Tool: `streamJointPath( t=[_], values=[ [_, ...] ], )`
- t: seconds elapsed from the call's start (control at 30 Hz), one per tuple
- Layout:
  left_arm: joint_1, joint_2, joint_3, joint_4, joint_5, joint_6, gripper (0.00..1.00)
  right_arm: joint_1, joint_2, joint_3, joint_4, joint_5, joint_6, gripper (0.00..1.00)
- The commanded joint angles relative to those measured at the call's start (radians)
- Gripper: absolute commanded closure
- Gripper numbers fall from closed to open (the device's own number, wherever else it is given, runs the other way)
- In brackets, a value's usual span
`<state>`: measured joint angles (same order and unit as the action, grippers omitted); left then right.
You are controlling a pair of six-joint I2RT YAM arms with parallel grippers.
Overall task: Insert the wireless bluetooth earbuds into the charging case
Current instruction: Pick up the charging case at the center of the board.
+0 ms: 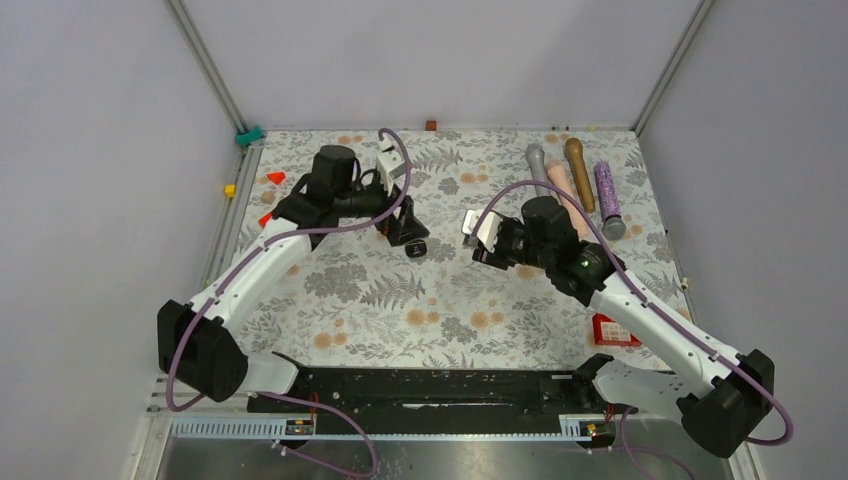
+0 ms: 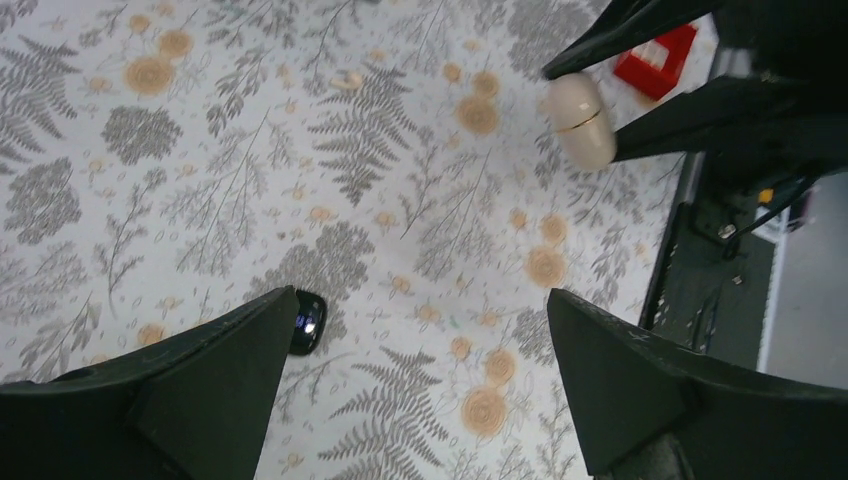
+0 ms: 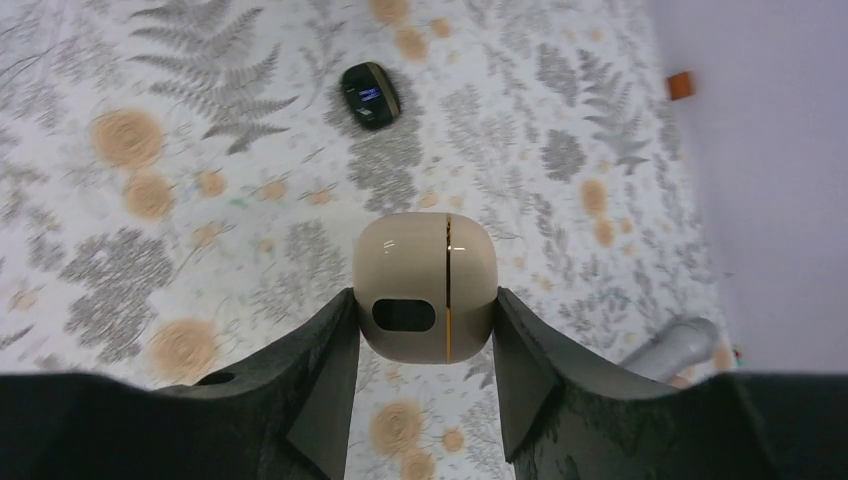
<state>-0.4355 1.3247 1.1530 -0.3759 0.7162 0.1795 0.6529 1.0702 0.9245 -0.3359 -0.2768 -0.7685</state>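
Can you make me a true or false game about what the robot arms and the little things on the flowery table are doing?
1. The right gripper is shut on the charging case. True.
2. The left gripper is squeezing the black case. False: it is wide open, and the case lies loose on the table.
3. The charging case is bright red. False: it is cream with a thin gold line.
4. Four long cylinders lie side by side at the table's far right. True.
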Motion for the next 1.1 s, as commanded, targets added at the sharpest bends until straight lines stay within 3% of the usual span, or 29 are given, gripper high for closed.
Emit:
streamJointPath(
  t=[0.0, 0.27, 0.77, 1.07],
  values=[
    [-0.063, 0.058, 0.122, 0.065, 0.075, -0.160, 0.01, 0.024, 0.013, -0.004, 0.216, 0.150, 0.082, 0.89],
    [-0.160, 0.139, 0.106, 0.201, 0.074, -0.359, 0.05, 0.051, -0.037, -0.082, 0.323, 0.169, 0.153, 0.89],
    [-0.190, 0.228, 0.135, 0.238, 0.092, -0.430, 0.19, 0.090, -0.061, -0.099, 0.314, 0.135, 0.186, 0.89],
    [-0.212, 0.256, 0.138, 0.240, 0.116, -0.429, 0.46, 0.112, -0.052, -0.092, 0.314, 0.155, 0.180, 0.88]
  ],
)
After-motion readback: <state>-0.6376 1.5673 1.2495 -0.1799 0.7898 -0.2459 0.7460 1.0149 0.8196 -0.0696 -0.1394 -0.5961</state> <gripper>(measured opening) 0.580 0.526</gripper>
